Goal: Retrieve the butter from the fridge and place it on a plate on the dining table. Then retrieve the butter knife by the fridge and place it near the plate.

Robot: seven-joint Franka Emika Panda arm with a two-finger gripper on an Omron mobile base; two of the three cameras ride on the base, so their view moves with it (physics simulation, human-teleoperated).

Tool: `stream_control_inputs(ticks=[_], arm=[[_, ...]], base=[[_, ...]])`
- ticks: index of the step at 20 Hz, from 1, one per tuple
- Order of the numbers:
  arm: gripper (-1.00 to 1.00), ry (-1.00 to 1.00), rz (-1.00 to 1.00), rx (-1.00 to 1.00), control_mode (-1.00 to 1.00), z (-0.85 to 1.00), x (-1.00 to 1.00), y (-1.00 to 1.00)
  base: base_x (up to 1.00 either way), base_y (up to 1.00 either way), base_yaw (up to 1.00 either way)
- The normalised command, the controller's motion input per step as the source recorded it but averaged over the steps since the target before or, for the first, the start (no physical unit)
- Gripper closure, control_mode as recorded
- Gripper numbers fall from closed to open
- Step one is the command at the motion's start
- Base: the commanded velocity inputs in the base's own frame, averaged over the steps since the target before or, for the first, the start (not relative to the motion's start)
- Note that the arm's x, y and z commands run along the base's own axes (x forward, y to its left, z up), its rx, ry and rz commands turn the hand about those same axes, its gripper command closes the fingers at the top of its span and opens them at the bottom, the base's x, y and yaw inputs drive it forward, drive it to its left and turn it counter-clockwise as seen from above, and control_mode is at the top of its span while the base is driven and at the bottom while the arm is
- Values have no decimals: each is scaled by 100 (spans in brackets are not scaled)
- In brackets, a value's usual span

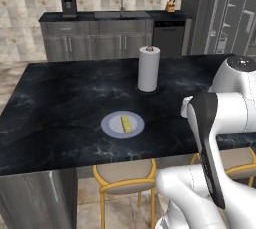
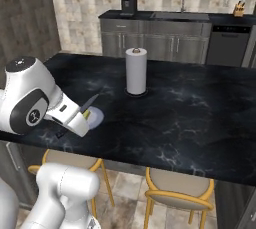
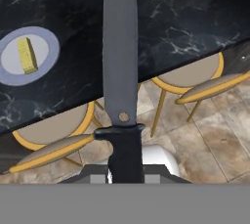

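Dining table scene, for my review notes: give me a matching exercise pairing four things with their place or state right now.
Things:
1. butter
2. butter knife
3. paper towel roll
4. plate

Places or states:
A. stands upright on the dining table
B. held in the shut gripper, above the table's edge
C. lies on the plate
D. lies flat on the table, nearer the stools than the roll is

Pairs: 1-C, 2-B, 3-A, 4-D
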Motion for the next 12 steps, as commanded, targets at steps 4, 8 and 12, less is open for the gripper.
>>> stream_control_inputs(ticks=[4, 8, 12], arm=[[100, 0, 0, 0, -100, 0, 27, 5], [100, 0, 4, 0, -100, -3, 69, 0], [100, 0, 8, 0, -100, -10, 69, 0]], base=[[21, 11, 0], [0, 0, 0], [0, 0, 0]])
